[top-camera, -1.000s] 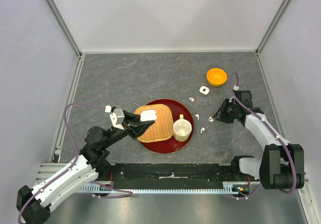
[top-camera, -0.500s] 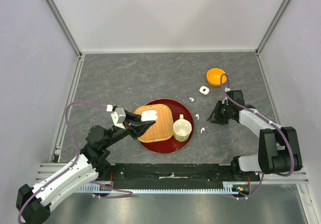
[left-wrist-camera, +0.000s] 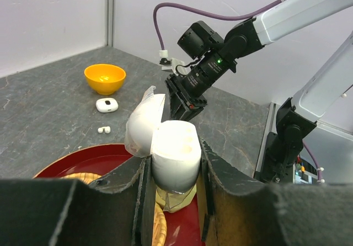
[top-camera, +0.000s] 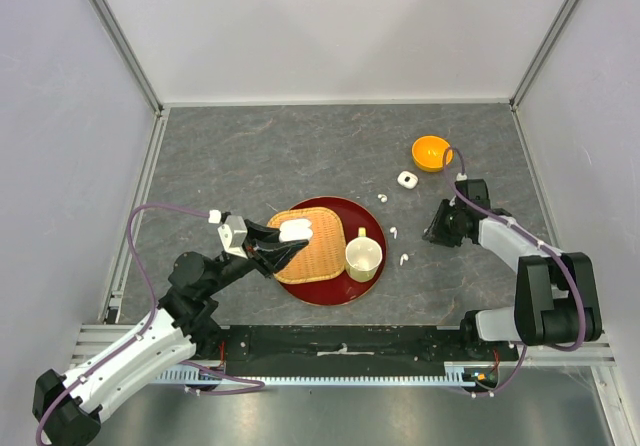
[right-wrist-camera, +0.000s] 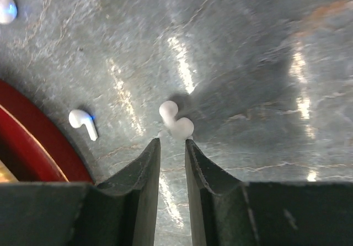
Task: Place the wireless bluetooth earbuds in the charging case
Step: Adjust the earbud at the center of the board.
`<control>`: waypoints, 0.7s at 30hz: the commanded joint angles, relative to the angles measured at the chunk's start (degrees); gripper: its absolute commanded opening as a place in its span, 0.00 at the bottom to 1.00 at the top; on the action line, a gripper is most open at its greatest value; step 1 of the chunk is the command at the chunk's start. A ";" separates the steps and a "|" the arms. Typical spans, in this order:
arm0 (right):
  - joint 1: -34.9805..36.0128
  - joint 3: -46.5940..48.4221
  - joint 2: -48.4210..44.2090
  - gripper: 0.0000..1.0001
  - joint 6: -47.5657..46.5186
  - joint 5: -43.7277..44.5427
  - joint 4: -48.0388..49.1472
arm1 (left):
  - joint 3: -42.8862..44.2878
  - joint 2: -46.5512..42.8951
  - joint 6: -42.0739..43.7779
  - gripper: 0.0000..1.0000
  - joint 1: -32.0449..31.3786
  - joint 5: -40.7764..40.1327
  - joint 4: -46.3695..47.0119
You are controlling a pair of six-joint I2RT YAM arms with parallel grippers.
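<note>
My left gripper (top-camera: 283,247) is shut on an open white charging case (top-camera: 295,231) and holds it above the wicker mat. In the left wrist view the case (left-wrist-camera: 174,149) stands upright between the fingers with its lid (left-wrist-camera: 140,119) hinged open to the left. My right gripper (top-camera: 429,234) is low over the table right of the tray. In the right wrist view its jaws (right-wrist-camera: 172,140) stand narrowly apart, with one white earbud (right-wrist-camera: 177,121) lying at their tips against the right finger. Three more earbuds (top-camera: 382,198) (top-camera: 392,232) (top-camera: 404,260) lie on the table.
A red round tray (top-camera: 335,291) carries a wicker mat (top-camera: 315,256) and a cream cup (top-camera: 363,255). A second small white case (top-camera: 406,179) and an orange bowl (top-camera: 432,152) sit at the back right. The tray rim (right-wrist-camera: 33,146) is close to my right gripper's left.
My right arm came down and the gripper closed in on the earbud, which is now hidden under it in the top view. The left arm and case have not moved.
</note>
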 commanded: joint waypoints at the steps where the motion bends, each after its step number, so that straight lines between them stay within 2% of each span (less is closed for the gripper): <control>1: -2.54 0.38 -2.76 0.31 -0.36 5.42 0.20 | 0.15 -0.68 -0.71 0.02 -0.15 -0.77 2.01; 8: -3.51 1.96 -3.98 0.32 -0.98 1.12 -0.51 | -0.11 -0.51 -0.62 0.02 -0.06 -0.77 2.10; 12: -3.59 2.40 -6.27 0.33 -0.36 6.29 -1.03 | -0.47 -0.59 -0.71 0.02 -0.15 -0.86 2.54; 21: -6.67 4.51 1.72 0.28 0.96 7.18 1.07 | -0.47 -1.73 -0.01 0.02 -0.15 -1.21 1.66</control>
